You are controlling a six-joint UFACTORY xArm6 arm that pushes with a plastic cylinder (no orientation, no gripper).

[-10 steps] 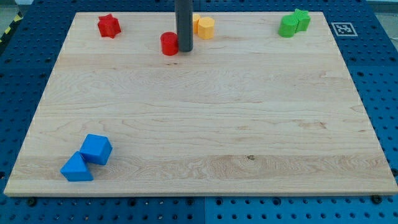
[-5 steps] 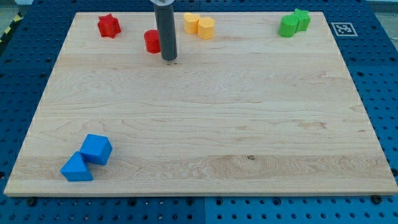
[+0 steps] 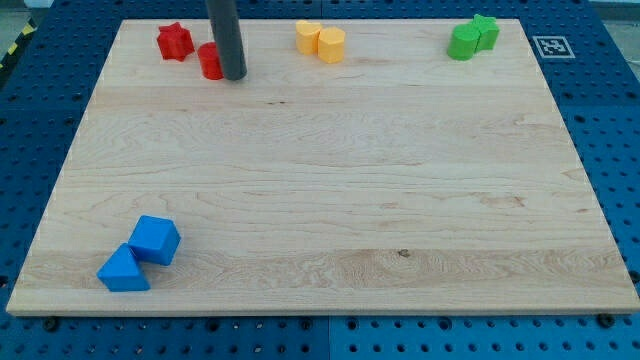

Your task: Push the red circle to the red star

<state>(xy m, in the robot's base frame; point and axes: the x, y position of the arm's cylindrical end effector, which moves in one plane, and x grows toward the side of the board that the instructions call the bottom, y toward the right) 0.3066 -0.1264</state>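
Note:
The red circle sits near the board's top left, a short way right of and slightly below the red star, with a small gap between them. My dark rod stands upright against the circle's right side, and my tip rests on the board at the circle's lower right, touching or almost touching it. The rod hides part of the circle's right edge.
Two yellow blocks sit together at the top middle. Two green blocks sit at the top right. A blue cube and a blue triangular block lie together at the bottom left of the wooden board.
My rod has moved left along the top of the board, pushing the red circle left and slightly up, from near the yellow blocks to just beside the red star.

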